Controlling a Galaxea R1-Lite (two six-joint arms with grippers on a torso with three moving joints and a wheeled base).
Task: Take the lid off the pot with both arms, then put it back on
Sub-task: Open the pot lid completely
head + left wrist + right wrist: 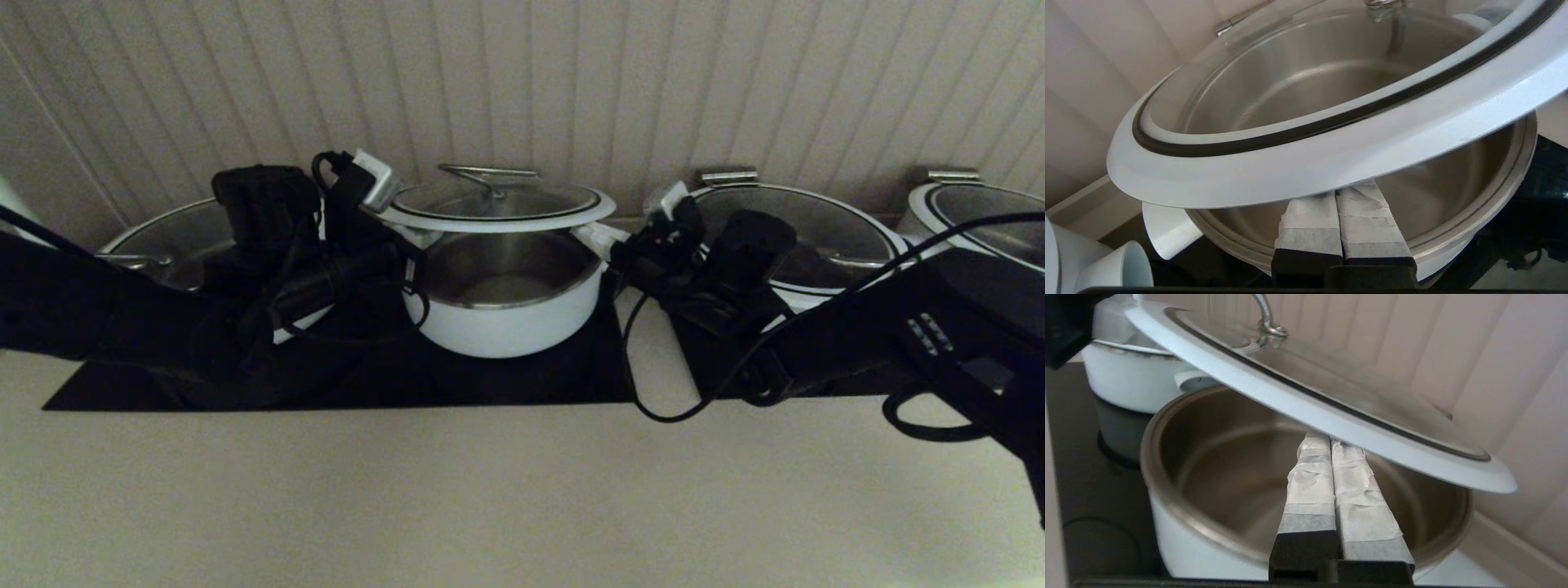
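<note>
lid (498, 204) sits centre frame, tilted open over the pot (506, 302), front edge raised | my left gripper (1338, 196) has its fingers pressed together, tips tucked under the lid's white rim, holding nothing between them | right gripper (1331, 447) same deal under the opposite rim | pot's on the black hob (522, 380)

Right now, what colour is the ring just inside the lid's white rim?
Black: a thin dark band on the lid, clearest in the left wrist view.
</note>
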